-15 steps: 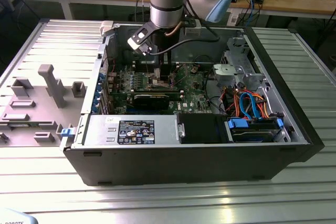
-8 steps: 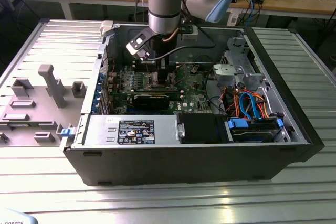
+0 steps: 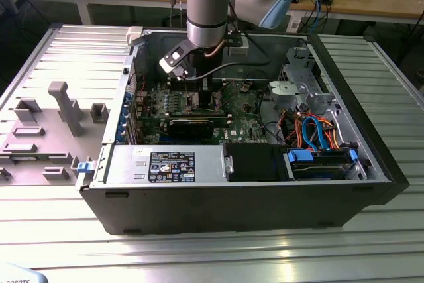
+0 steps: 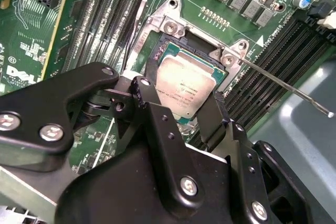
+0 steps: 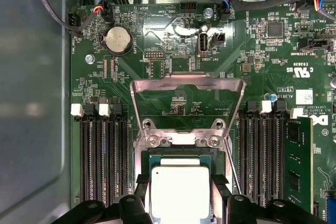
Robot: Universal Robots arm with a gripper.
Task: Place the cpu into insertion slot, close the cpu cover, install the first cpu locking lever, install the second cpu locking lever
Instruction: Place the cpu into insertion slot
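A ribbed metal tabletop (image 3: 199, 256) carries an open computer case (image 3: 199, 210) lying on its side. The arm (image 3: 209, 4) reaches down into it from the far side, over the part of the green circuit board (image 5: 173, 35) toward the exterior view's left.

On that board the cpu cover (image 5: 186, 83) stands swung open, to the right of the insertion slot (image 5: 181, 139) in the exterior view. Banks of long memory slots (image 5: 100, 156) run along either side of the slot.

The tool (image 4: 182, 98) is down at the slot. Its black fingers (image 4: 212, 119) press on two opposite edges of the cpu (image 5: 180, 190), so it looks to be gripping the chip. The chip, silver top up, lies within the slot's metal rim, either seated or just short of it; I cannot tell which.

A thin locking lever (image 4: 283, 83) sticks out from one corner of the slot, unlatched.

I judge the first step, placing the chip, to be in hand and nearly done. The cover and both levers are untouched. Whatever follows calls for the chip to lie flat and square in the socket before the grip is eased. A tilted corner could catch the contacts beneath.
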